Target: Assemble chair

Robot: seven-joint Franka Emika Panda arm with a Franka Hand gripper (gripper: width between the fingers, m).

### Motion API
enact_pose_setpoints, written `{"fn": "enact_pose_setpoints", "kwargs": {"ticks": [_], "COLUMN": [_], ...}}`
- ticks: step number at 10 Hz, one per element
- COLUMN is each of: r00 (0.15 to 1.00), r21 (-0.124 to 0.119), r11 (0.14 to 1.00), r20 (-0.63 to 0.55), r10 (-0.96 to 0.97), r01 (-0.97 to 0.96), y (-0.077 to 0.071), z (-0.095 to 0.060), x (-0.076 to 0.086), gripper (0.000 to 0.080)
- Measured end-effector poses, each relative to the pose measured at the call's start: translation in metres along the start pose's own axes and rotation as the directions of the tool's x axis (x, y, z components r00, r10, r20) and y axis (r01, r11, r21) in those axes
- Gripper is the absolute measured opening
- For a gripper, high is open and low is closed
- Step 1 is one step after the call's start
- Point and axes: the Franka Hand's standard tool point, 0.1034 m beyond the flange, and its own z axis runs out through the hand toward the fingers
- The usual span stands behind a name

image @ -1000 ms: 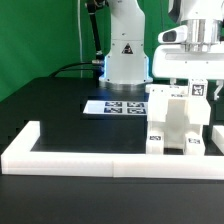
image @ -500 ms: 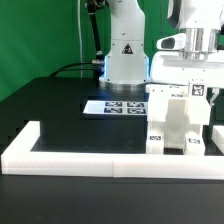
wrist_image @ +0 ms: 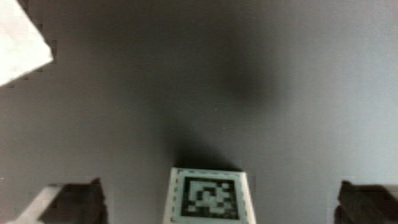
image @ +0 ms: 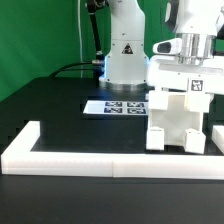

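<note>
The chair [image: 176, 122], a blocky white structure with small black-and-white tags, stands at the exterior view's right on the black table, just behind the front wall. My gripper [image: 188, 80] hangs over its top edge. In the wrist view a white tagged part of the chair [wrist_image: 210, 195] sits between my two dark fingers [wrist_image: 71, 200], with wide gaps on both sides. The gripper [wrist_image: 221, 203] is open and presses on the chair, which has tipped backward.
A long low white border wall [image: 80, 160] runs along the table's front and up the exterior view's left side. The marker board [image: 115, 106] lies in front of the robot base [image: 125, 50]. A white corner [wrist_image: 22, 45] shows in the wrist view.
My gripper has shifted toward the exterior view's left over the chair's top and now covers more of it. The jaws have stayed wide open.
</note>
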Motion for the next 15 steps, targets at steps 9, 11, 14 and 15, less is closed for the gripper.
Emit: {"fn": "enact_pose_setpoints", "kwargs": {"ticks": [9, 11, 14, 15], "r00": [1.0, 1.0, 1.0, 1.0], "r21": [-0.001, 0.002, 0.002, 0.002], "r11": [1.0, 1.0, 1.0, 1.0], "r20": [-0.013, -0.014, -0.018, -0.018], "r10": [-0.007, -0.011, -0.012, -0.012], "r01": [0.007, 0.011, 0.012, 0.012], "y": [0.007, 0.006, 0.008, 0.008], "z": [0.003, 0.002, 0.001, 0.001], "x": [0.03, 0.036, 0.039, 0.039], "gripper": [0.0649, 0.0649, 0.0649, 0.0649]}}
